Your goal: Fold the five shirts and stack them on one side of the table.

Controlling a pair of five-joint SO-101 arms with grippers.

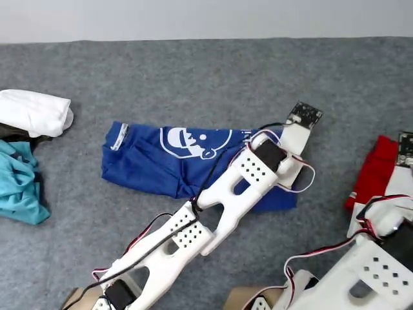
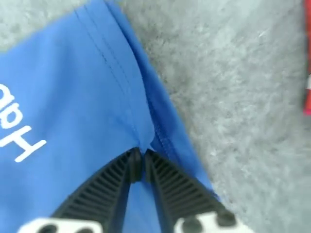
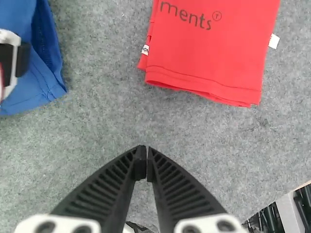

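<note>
A blue shirt [image 1: 161, 161] with a white print lies partly folded in the middle of the grey table. My left gripper [image 2: 138, 159] is at the shirt's right end [image 1: 292, 141], shut on a pinch of blue fabric [image 2: 73, 97] beside a stitched seam. A folded red shirt [image 3: 214, 43] lies at the table's right side [image 1: 373, 171]. My right gripper [image 3: 146, 162] hovers over bare table near the red shirt, shut with nothing in it. At the left edge lie a white shirt [image 1: 35, 111] and a crumpled teal shirt [image 1: 19, 187].
A dark garment [image 1: 19, 134] peeks out under the white shirt. The grey felt table [image 1: 206, 77] has free room along the back and front left. My right arm [image 1: 381, 258] occupies the front right corner.
</note>
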